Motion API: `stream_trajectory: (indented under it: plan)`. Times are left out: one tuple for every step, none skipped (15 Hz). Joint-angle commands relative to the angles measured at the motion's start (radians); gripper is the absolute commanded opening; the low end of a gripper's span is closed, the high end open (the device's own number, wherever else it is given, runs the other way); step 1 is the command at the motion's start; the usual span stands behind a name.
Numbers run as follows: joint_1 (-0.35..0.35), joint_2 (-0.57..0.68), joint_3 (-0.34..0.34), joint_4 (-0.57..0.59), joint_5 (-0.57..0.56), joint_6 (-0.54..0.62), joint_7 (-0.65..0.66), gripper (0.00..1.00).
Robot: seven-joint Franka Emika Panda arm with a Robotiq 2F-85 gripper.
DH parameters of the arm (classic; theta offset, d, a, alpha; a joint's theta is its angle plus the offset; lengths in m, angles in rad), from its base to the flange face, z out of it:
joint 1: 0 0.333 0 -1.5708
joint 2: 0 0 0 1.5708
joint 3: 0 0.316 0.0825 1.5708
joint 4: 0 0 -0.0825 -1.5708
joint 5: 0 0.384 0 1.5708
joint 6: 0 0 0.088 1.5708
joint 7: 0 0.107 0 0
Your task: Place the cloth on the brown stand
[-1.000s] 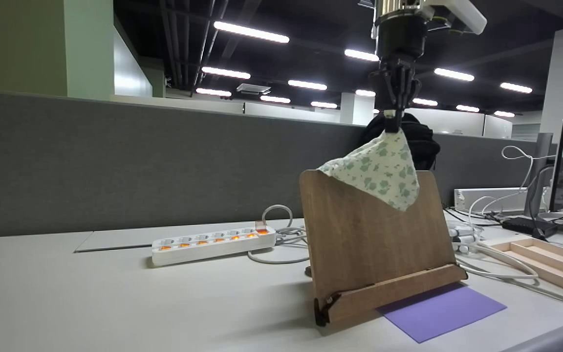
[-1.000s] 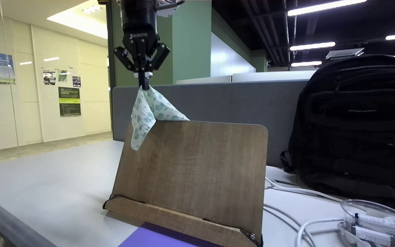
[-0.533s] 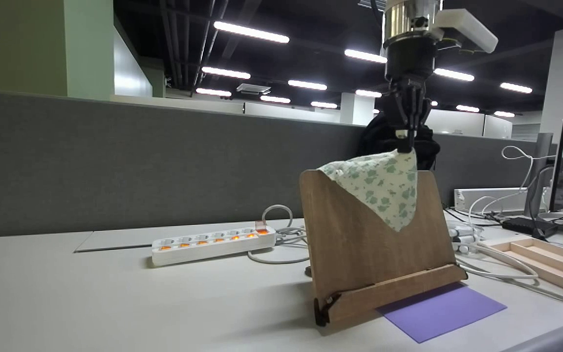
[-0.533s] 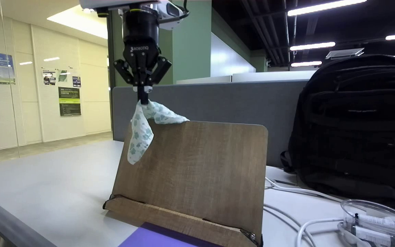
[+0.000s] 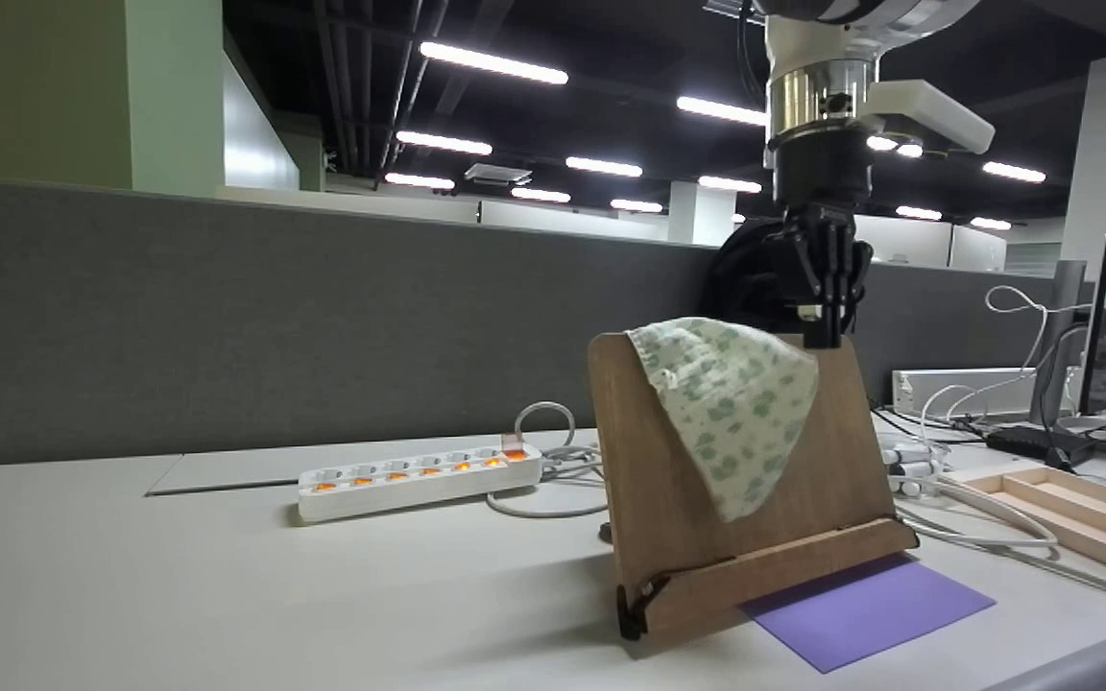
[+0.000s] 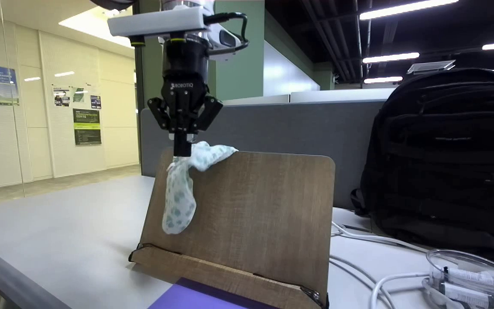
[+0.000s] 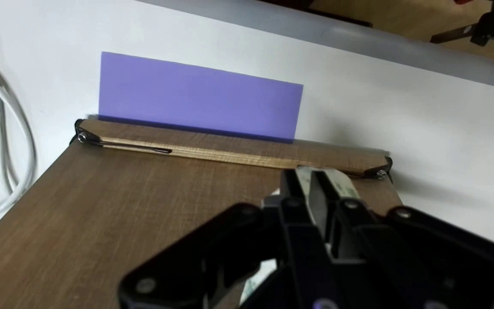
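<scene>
One patterned cloth (image 5: 731,413) draped over the brown stand (image 5: 663,499), just below and beside the pincer (image 6: 182,152), fingers (image 7: 290,184) slightly parted

Cloth (image 5: 731,413): pale cream, green print, limp, draped over top edge of brown stand (image 6: 255,210), toward one upper corner; front part hangs down the stand's face, narrowing to a rounded tip above the ledge (image 5: 774,578). Stand: wood-grain board, leaning back, rounded top corners, set on white bench (image 5: 179,585).

Dark ceiling (image 5: 630,53), strip lights (image 5: 493,63) lit | grey partition (image 5: 275,317) behind white table (image 5: 227,595) | green column (image 5: 176,96) | pale wall (image 6: 120,103) with posters (image 6: 87,126) | tan floor (image 6: 67,184)
</scene>
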Motion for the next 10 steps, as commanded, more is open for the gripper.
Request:
stream_trajectory:
  plan:
    - [0.004, 0.014, 0.002, 0.003, -0.018, 0.012, 0.037, 0.44]
    - [0.009, 0.012, 0.006, 0.004, -0.017, 0.013, 0.034, 0.51]
    - [0.011, 0.003, 0.009, 0.002, -0.018, 0.010, 0.034, 0.58]
    - [0.016, -0.006, 0.016, 0.002, -0.022, 0.006, 0.036, 0.65]
    - [0.020, -0.014, 0.025, 0.001, -0.032, 0.006, 0.040, 0.73]
    - [0.026, -0.028, 0.039, -0.002, -0.047, 0.004, 0.045, 0.78]
    - [0.034, -0.042, 0.053, -0.005, -0.063, 0.001, 0.045, 0.84]
    - [0.044, -0.057, 0.064, -0.007, -0.073, 0.000, 0.039, 0.92]
    - [0.056, -0.079, 0.080, -0.010, -0.088, -0.002, 0.035, 0.98]
    - [0.068, -0.096, 0.094, -0.012, -0.101, -0.003, 0.032, 1.00]
